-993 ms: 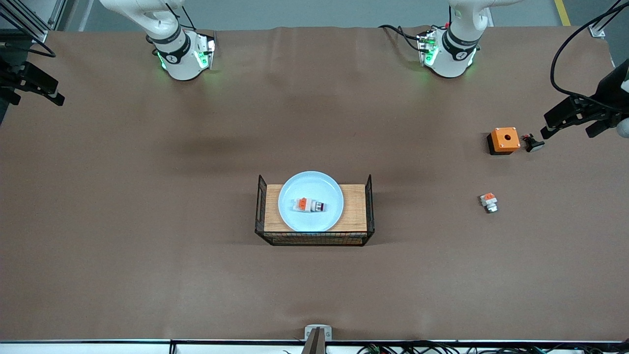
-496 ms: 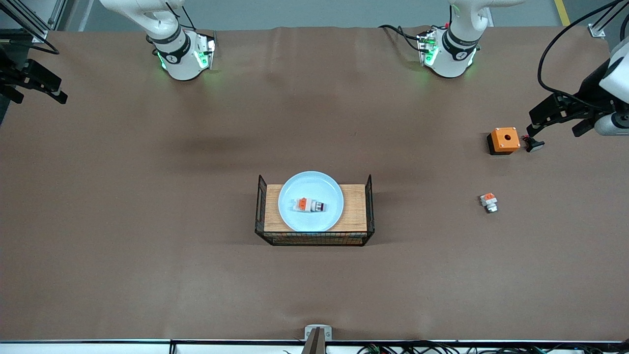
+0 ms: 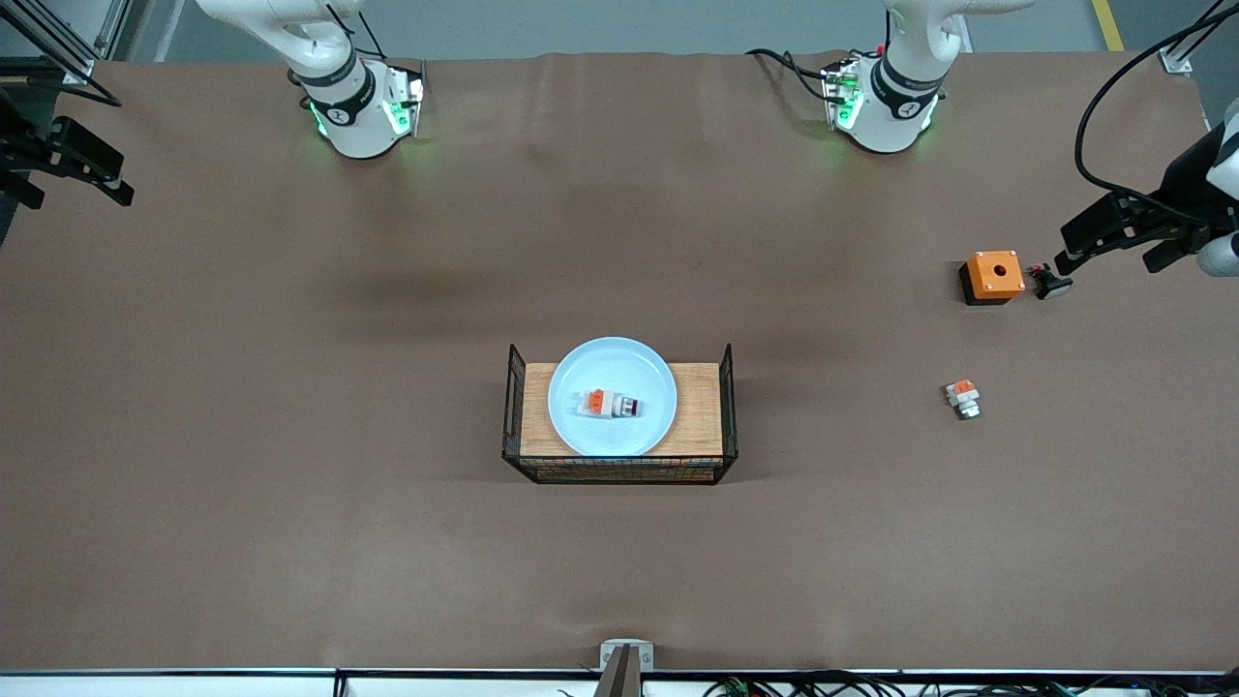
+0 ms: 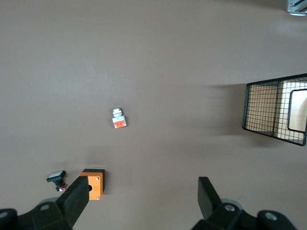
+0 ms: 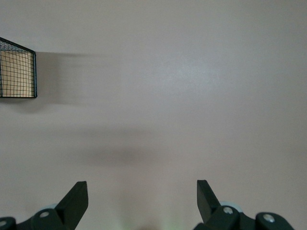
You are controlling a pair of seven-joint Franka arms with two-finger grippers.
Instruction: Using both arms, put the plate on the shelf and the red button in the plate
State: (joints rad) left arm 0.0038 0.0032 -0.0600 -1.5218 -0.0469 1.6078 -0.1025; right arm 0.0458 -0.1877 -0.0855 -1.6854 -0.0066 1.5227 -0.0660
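Note:
The pale blue plate (image 3: 619,363) rests on a wooden board (image 3: 699,407) inside a black wire basket (image 3: 619,476) at the middle of the table. The red button (image 3: 610,404), white with an orange block and a dark red cap, lies on its side on the plate. My left gripper (image 3: 1084,242) hangs open and holds nothing, over the left arm's end of the table close to an orange box (image 3: 994,276); in its wrist view (image 4: 144,196) its jaws stand wide apart. My right gripper (image 3: 102,174) is open and holds nothing over the right arm's end, its jaws (image 5: 141,199) above bare cloth.
Beside the orange box (image 4: 93,183) lies a small black part (image 3: 1050,283). A white-and-orange part with a silvery tip (image 3: 963,398) sits nearer to the front camera. The basket's mesh end (image 4: 276,112) shows in the left wrist view, and its corner (image 5: 17,72) in the right.
The left gripper swung a little toward the orange box, then drew back toward the table's end. The right gripper has barely shifted. The plate and the button lie as before.

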